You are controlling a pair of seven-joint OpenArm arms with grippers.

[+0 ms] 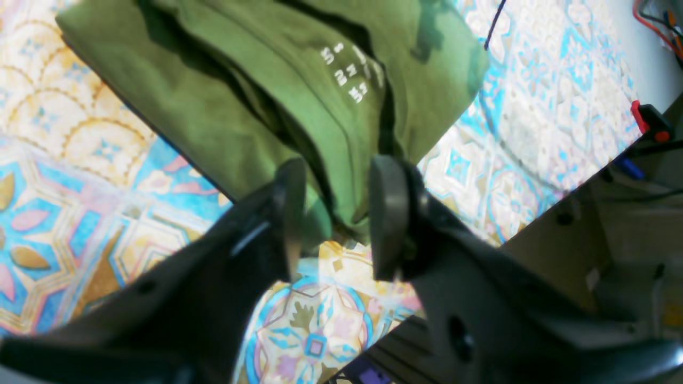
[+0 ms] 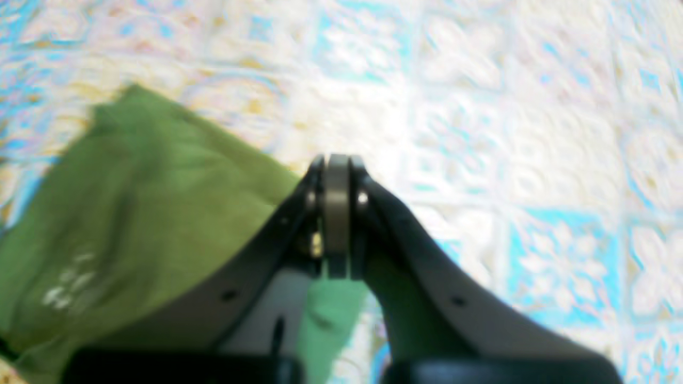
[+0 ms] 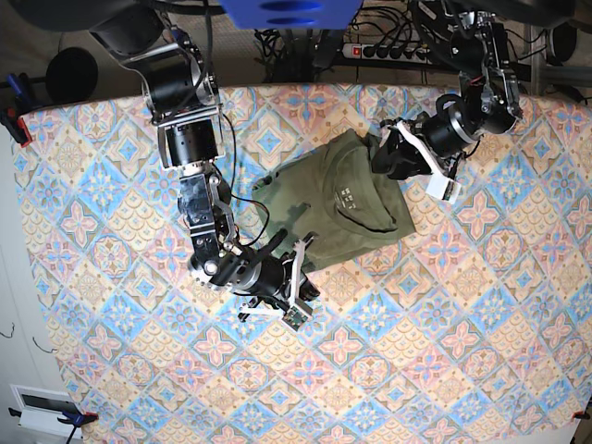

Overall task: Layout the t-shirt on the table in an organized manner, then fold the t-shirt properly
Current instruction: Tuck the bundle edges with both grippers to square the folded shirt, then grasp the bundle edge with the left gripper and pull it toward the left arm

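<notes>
The olive-green t-shirt (image 3: 338, 208) lies bunched and partly folded on the patterned table (image 3: 462, 324). In the left wrist view its pale printed label (image 1: 352, 72) shows inside the neck. My left gripper (image 1: 339, 168) stands open, and a fold of the t-shirt (image 1: 213, 106) shows well below, through the gap between its fingers. In the base view this gripper (image 3: 381, 148) sits at the shirt's far right corner. My right gripper (image 2: 337, 160) is shut, pads pressed together with nothing seen between them, just off the t-shirt (image 2: 139, 202). In the base view it (image 3: 303, 248) hovers by the shirt's near left edge.
The table's edge (image 1: 533, 224) runs close to my left gripper, with a red clamp (image 1: 645, 120) on it. A thin black cable (image 1: 493, 26) lies beyond the shirt. A power strip and cables (image 3: 388, 51) sit past the far edge. Another clamp (image 3: 14, 125) grips the left side.
</notes>
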